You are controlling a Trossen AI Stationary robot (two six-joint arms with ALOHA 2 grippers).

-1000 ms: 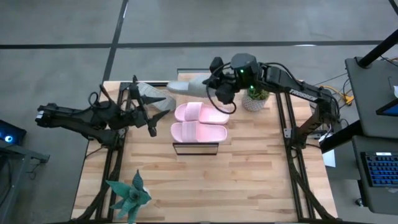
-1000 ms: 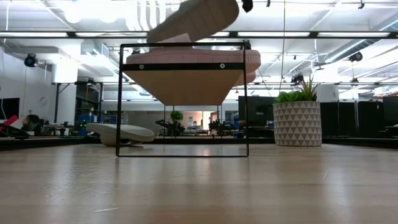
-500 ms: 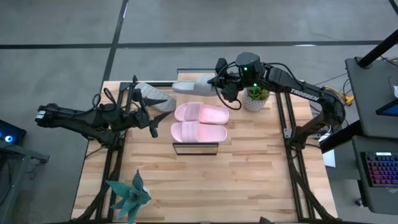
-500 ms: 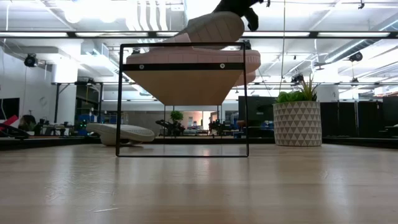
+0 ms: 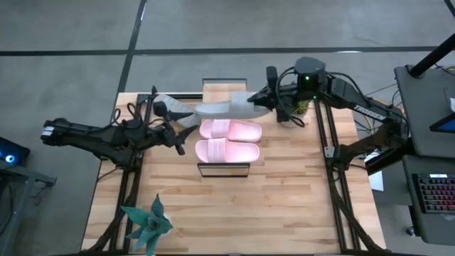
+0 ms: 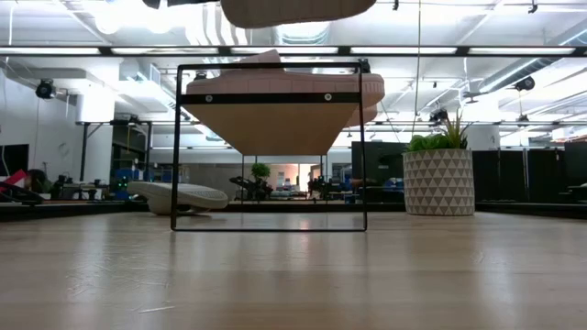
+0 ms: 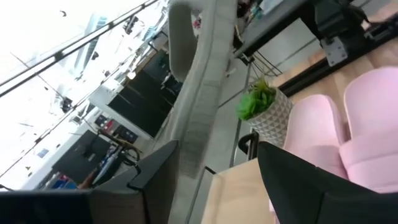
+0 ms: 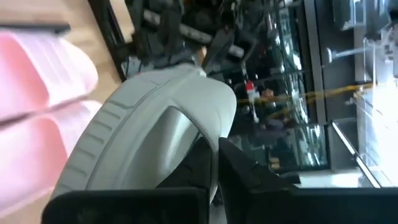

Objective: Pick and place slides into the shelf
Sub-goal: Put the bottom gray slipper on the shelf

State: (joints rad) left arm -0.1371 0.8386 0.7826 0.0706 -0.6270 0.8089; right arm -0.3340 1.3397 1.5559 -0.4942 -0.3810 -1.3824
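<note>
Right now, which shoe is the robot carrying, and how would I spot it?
Find the shelf in the middle of the wooden table, with two pink slides lying side by side on top. Just past them, at the shelf's far end, the right gripper holds a grey slide up in the air. It is the only shoe off the ground, and it is grey, not pink.

Nothing much to read here: white lettering runs along the right arm (image 5: 370,112) in the high view, but it is too small to make out. No labels, brands or numbers show on the slides, the shelf or the planter.
</note>
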